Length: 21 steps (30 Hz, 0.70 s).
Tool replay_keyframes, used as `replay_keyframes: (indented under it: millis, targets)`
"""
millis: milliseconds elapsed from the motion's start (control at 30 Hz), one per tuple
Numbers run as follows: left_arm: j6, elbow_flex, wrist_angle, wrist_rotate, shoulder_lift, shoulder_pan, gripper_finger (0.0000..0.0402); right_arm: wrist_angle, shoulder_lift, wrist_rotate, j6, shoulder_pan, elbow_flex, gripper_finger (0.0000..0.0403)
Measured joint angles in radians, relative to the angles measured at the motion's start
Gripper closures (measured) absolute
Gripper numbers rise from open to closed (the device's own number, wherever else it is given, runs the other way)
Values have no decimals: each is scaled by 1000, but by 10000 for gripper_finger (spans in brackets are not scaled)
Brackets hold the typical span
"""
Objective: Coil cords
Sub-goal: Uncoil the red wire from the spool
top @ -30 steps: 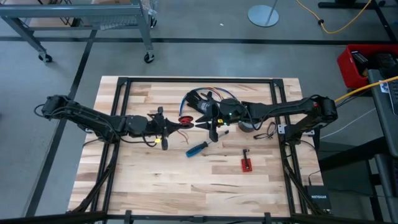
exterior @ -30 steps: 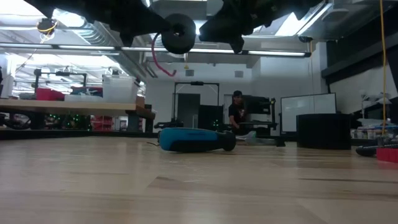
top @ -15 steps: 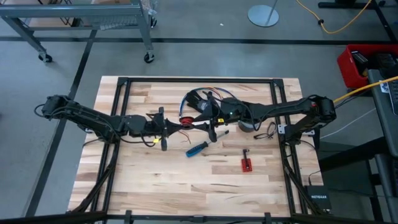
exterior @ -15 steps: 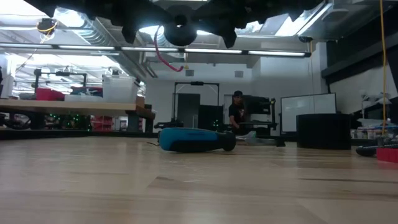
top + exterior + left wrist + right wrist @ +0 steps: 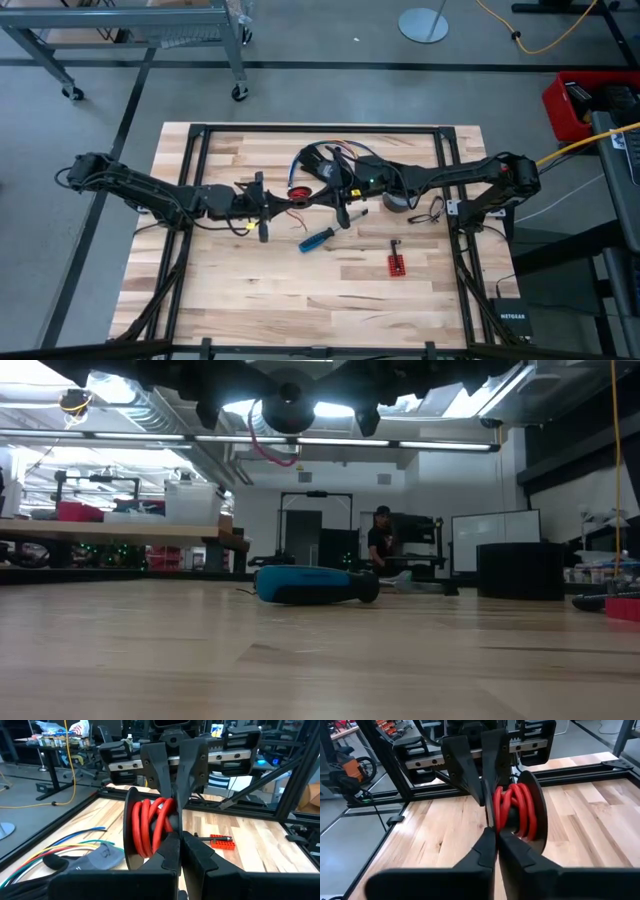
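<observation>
Above the middle of the worktop (image 5: 220, 300), held clear of the wood between the two arms, is the cord (image 5: 150, 827): bright red wire wound in several tight turns on a small spool with dark round flanges, one flange edge standing out beside the red loops in both wrist views. From the low view the spool shows as a dark disc high in the picture, with a loop of red wire hanging free beside it.

The left hand (image 5: 278, 202) is closed down to a narrow slit, its two fingers pinching the spool from one side. The right hand (image 5: 318, 197) is likewise nearly closed and grips it from the opposite side, so the fingers of both arms meet at the coil. More loose wires, blue, green and yellow, lie on the worktop near a dark bundle behind the right arm. A blue-handled screwdriver (image 5: 317, 238) lies just beside the hands on the wood, and a small red block (image 5: 396, 264) sits well apart from them.

Compared with a second ago, the right hand has closed the gap to the spool, and in the low view the dark disc now sits squarely between both sets of fingers.
</observation>
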Motion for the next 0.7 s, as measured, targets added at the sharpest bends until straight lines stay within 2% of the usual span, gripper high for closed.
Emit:
replay_keyframes:
  millis: [333,700]
  targets:
    - [-3,0,4,-3,0,0,386,-3,0,-5,0,1,0,396]
    - [-3,0,17,-25,0,1,311,-133,0,23,4,2,0,401]
